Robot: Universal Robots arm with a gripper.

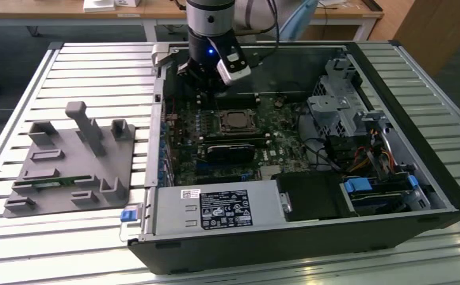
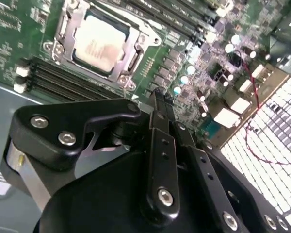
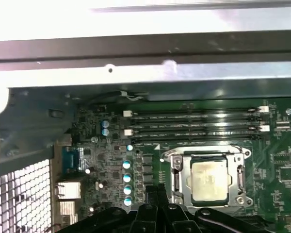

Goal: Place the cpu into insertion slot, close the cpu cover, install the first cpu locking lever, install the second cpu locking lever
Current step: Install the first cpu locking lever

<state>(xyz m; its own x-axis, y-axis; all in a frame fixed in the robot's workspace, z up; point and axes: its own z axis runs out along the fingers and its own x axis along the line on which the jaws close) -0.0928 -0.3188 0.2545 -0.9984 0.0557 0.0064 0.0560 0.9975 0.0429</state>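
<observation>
The cpu (image 1: 234, 121) (image 2: 98, 42) (image 3: 209, 180), a flat silvery-beige square, lies in the insertion slot (image 3: 238, 201) on the green board inside the open computer case. The cpu cover (image 2: 63, 30) (image 3: 178, 178), a grey metal frame, lies flat around the chip, whose top shows through its window. My gripper (image 1: 206, 83) (image 2: 161, 97) (image 3: 155, 190) hangs above the board, beside the socket toward the case's rear wall. Its black fingers (image 2: 160, 145) are shut together with nothing between them. The locking levers lie flat down beside the cover.
Long black memory slots (image 3: 194, 126) run beside the socket. A black card (image 1: 231, 151) sits in front of it. A silver power supply (image 1: 213, 209) and a drive cage (image 1: 340, 113) fill the case's front and right. A grey fixture plate (image 1: 71, 160) lies on the slatted table.
</observation>
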